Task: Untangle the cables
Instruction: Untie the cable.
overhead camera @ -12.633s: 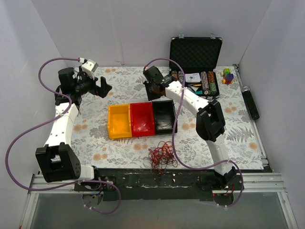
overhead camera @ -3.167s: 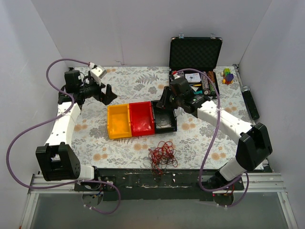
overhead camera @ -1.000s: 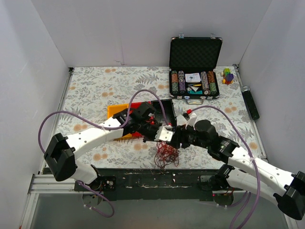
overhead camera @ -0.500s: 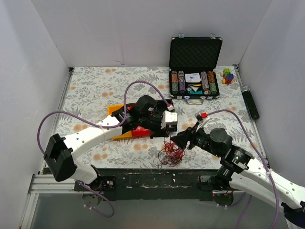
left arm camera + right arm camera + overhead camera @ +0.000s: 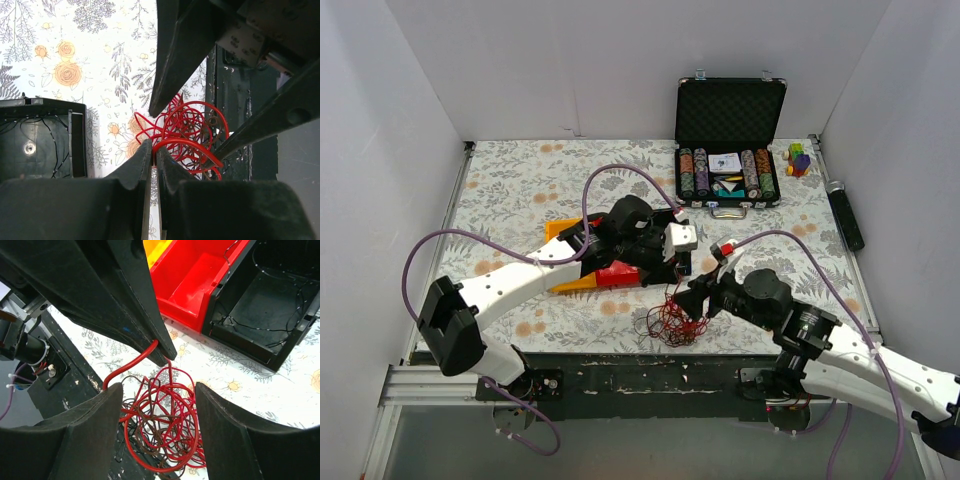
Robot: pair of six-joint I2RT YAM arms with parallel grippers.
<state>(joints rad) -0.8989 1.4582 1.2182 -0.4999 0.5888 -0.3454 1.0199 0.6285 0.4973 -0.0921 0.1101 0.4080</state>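
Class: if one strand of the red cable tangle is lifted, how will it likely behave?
Probably floppy: the cables lie in loose curls. Likely light, being thin. The strand pinched by the left gripper may drag the interlocked rest along.

1. The cables (image 5: 160,430) wear smooth, glossy red sheathing (a few strands look duller and brown).
2. The right gripper (image 5: 157,390) has matt black fingers (image 5: 90,440) with a faintly grainy face.
3. The red bin (image 5: 195,285) is shiny moulded plastic.
4. The table (image 5: 520,190) cover is matt and flower-printed.
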